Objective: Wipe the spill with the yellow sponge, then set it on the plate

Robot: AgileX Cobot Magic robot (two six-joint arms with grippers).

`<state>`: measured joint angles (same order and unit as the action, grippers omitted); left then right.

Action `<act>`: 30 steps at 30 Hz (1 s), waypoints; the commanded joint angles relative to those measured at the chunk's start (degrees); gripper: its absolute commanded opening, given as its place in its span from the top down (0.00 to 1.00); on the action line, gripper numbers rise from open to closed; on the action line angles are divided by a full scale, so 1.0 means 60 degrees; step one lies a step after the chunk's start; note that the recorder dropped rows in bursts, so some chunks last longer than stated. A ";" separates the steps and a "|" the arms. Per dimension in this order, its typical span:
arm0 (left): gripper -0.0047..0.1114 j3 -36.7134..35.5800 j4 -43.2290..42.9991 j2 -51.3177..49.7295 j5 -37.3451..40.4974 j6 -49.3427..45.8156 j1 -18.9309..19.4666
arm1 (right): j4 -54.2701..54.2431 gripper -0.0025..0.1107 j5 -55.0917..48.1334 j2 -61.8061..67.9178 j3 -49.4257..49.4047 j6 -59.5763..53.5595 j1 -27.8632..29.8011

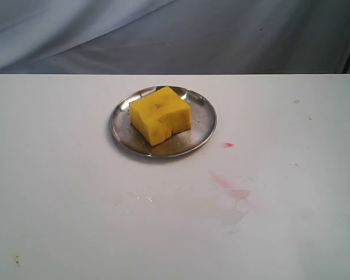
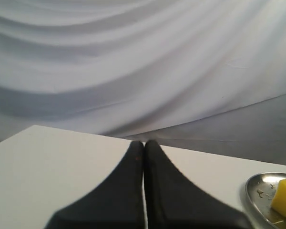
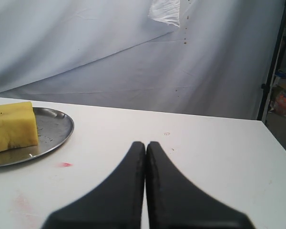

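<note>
Left claw (image 2: 144, 143): fingers pressed together, holding nothing, above the white table (image 1: 58, 186). Centre: sponge (image 1: 160, 114) resting on the plate (image 1: 205, 125). Just right of the plate: small red dot (image 1: 228, 144). Nearer the viewer, the spill (image 1: 232, 192) shows only as a faint pink smear. Right claw (image 3: 146, 144): likewise pressed together, empty.

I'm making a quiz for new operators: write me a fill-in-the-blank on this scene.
1. On the round stainless-steel plate lies a blocky foam sponge coloured ____.
2. The faint smear on the white table is ____ in colour.
3. The left gripper and the right gripper are both (open/shut) ____.
Missing words: yellow; pink; shut.
</note>
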<state>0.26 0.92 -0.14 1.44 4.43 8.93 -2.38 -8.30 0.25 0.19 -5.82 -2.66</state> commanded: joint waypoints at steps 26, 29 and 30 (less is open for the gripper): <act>0.96 -0.0043 -0.1247 0.0023 0.1234 0.0198 0.0033 | 0.0036 0.98 0.0015 -0.0042 -0.0032 0.0020 -0.0036; 0.96 -0.0043 -0.1247 0.0023 0.1234 0.0198 0.0033 | 0.0036 0.98 0.0015 -0.0042 -0.0032 0.0020 -0.0036; 0.96 -0.0043 -0.1247 0.0023 0.1234 0.0198 0.0033 | 0.0036 0.98 0.0015 -0.0042 -0.0032 0.0020 -0.0036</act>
<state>0.26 -6.33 -0.14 8.74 5.46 8.93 -2.38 -8.30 0.25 0.19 -5.82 -2.66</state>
